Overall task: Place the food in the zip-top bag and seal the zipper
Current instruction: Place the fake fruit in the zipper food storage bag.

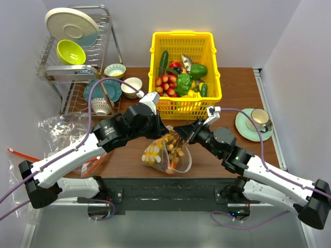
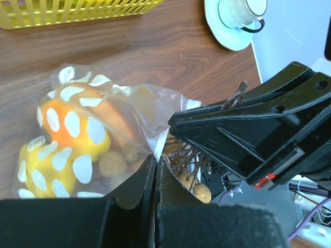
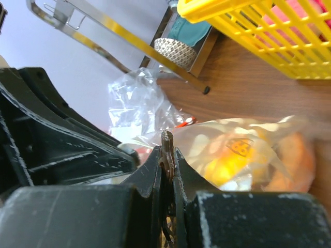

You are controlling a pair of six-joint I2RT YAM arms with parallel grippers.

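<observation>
step in hand: loading food, sealing not started

left tool (image 2: 155, 159), bottom centre of the left wrist view: jaws fully together, pinching the film at the mouth edge of the zip-top bag (image 2: 135, 106); looks like it's holding the mouth up

bag sits mid-frame in the top view held up above the tabletop (image 1: 238, 88), just below the yellow basket (image 1: 182, 41), between both tools. orange piece (image 2: 64, 124) and yellow piece (image 2: 44, 168) already inside

right tool (image 3: 167, 155), centre of the right wrist view: jaws all but closed, clamped on the stem of the brown berry cluster (image 1: 177, 149). cluster hangs at the bag mouth, can't tell if it's fully past the rim

zipper too fine to make out, mouth reads open

next, my read: lower the cluster well in, release the stem, pull the right tool clear without dragging it back out, then line up both mouth edges and run the zipper end to end. risk: twiggy stem snagging the film
</observation>
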